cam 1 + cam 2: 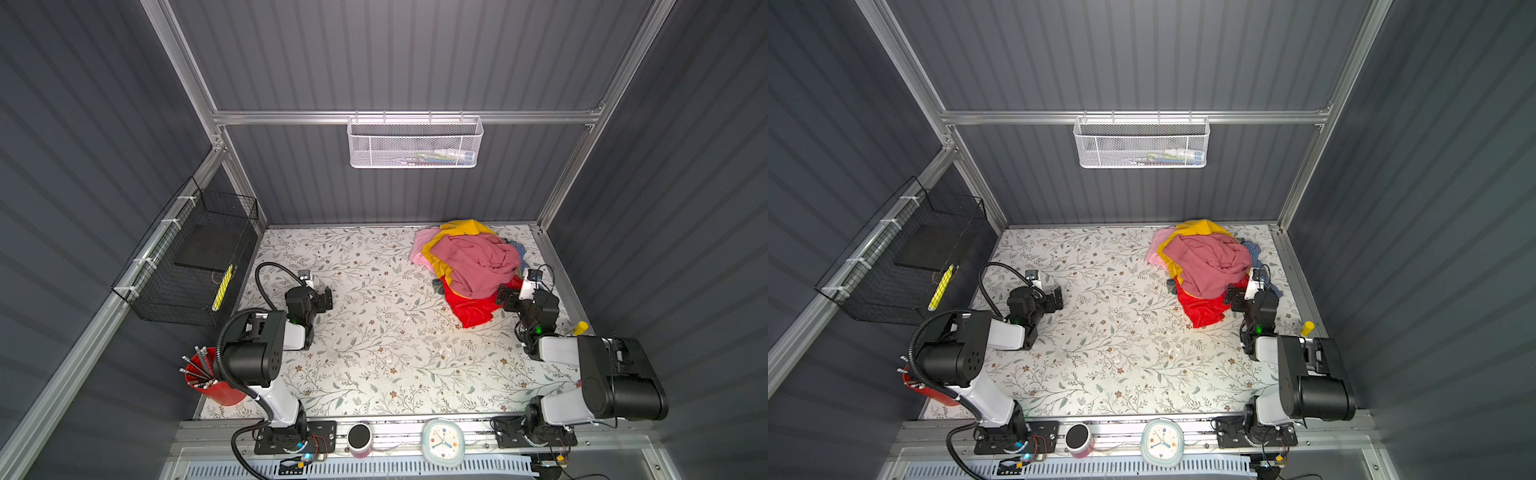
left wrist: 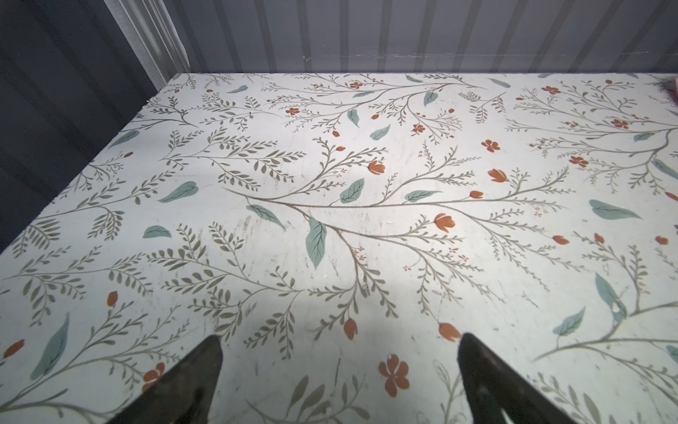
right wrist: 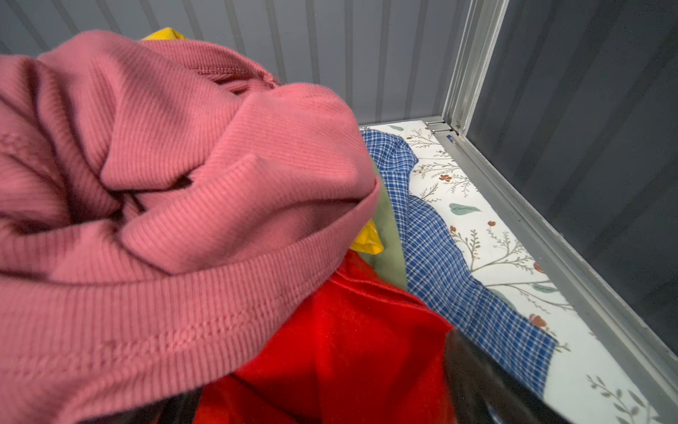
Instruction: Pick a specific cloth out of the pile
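Far to the left of the pile [image 1: 473, 253], we find the left claw [image 1: 328, 298] open over the bare floral table [image 1: 374, 353], its fingers [image 2: 198, 381] well apart with nothing between them. At the pile's near edge lies the red cloth [image 1: 471, 313], tucked partly under the dusty pink cloth [image 1: 484, 266] and spilling onto the table. Just right of it, the right claw [image 1: 505, 296] is spread wide against the pile, red fabric between its jaws; we cannot tell whether they touch it.

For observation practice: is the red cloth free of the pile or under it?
Partly under: pink cloth covers the far part of the red cloth; the near part shows.
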{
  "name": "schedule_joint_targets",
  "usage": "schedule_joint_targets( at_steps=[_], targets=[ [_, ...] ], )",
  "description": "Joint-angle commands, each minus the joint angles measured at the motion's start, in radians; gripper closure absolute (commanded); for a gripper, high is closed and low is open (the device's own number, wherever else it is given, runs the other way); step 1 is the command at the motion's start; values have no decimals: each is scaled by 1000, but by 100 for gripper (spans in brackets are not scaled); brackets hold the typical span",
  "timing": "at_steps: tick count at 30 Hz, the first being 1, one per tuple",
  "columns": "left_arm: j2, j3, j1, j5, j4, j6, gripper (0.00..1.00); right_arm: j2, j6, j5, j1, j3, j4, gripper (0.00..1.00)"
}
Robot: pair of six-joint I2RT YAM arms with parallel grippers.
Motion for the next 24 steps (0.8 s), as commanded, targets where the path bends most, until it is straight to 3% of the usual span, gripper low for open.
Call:
schedule_joint_targets(
  at_steps=[1, 8, 10, 12, 13, 15, 20, 24],
  targets=[
    [4, 0, -5, 5, -3, 14, 0, 1, 3, -13, -3, 7, 13, 1],
    [1, -5, -5, 5, 2, 14, 0, -3, 6, -16, -6, -1, 24, 1],
    [-21, 8, -5, -20, -30, 6, 0, -41, 26, 29, -6, -1, -3, 1],
    [-92, 81, -5, -47, -245, -21, 0, -130, 51, 79, -8, 26, -137, 1],
    [-128, 146, -5, -75, -414, -68, 0, -188, 88, 80, -16, 67, -286, 1],
    [-175, 218, -5, -70, -583, -120, 0, -275, 133, 29, -28, 130, -507, 1],
    [-293, 197, -32, -45, -630, -248, 0, -407, 241, -64, -28, 221, -820, 1],
    [-308, 207, -95, -31, -687, -282, 0, -477, 347, -136, -24, 228, -949, 1]
  ],
)
